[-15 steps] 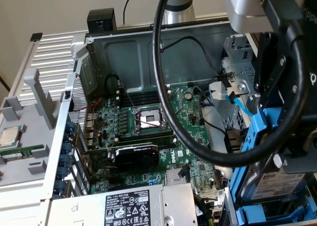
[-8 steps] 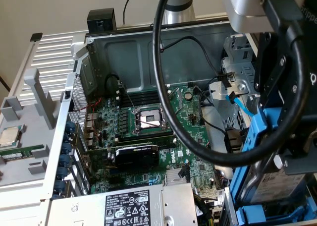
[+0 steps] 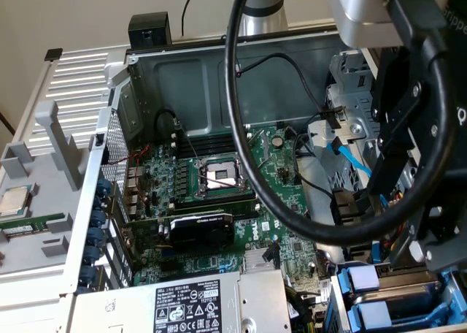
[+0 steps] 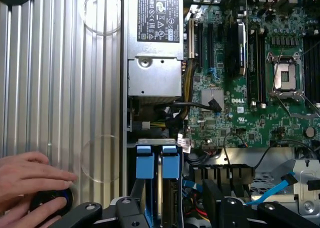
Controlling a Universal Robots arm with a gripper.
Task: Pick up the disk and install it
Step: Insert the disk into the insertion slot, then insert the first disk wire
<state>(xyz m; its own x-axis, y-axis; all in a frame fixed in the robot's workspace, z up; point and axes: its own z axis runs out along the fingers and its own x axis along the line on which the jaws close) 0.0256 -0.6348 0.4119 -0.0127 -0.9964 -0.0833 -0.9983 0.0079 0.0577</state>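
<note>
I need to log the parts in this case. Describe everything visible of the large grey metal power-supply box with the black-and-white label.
The grey metal power-supply box is a rectangular sheet-metal housing, lying flat and label-up at the edge of the open computer case. Its black-and-white printed label covers one end; the other end is bare metal with one round fastener and a small hole. Yellow and black wires leave near the bare end. It sits between the ribbed silver side panel and the green motherboard.
</note>
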